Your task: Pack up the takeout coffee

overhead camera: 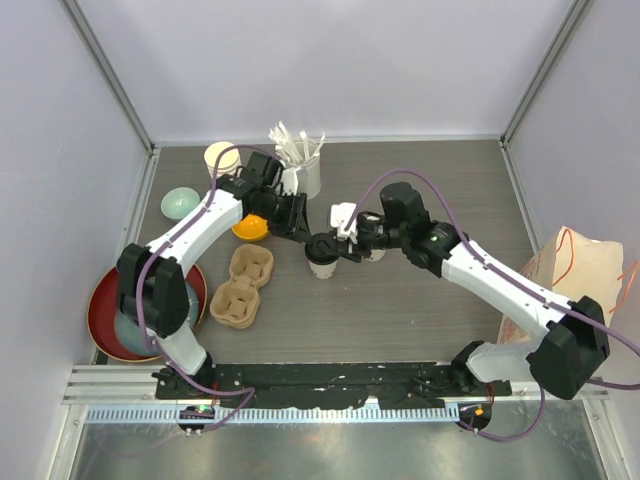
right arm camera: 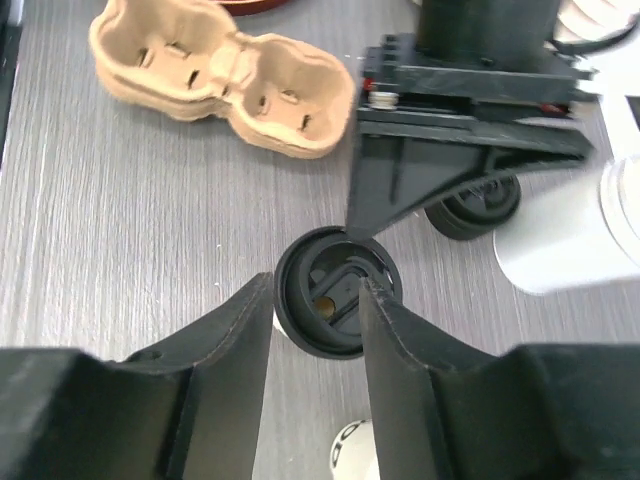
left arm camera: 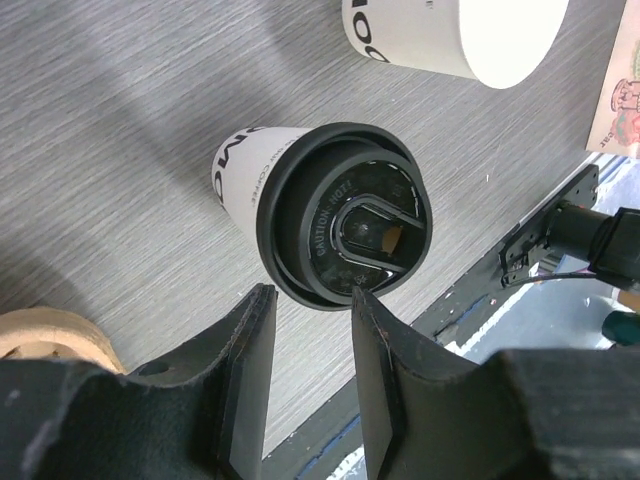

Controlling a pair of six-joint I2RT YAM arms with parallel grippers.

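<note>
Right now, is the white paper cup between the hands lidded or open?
Lidded: a round black plastic lid caps the white paper cup in both wrist views.

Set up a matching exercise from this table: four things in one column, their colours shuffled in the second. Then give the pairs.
Things
1. lid on the coffee cup
2. cardboard cup carriers
3. small bowl at the table's left edge
4. big dish by the left arm's base

Colours
A. dark red
B. black
C. pale green
D. tan brown

Pairs: 1-B, 2-D, 3-C, 4-A
</note>
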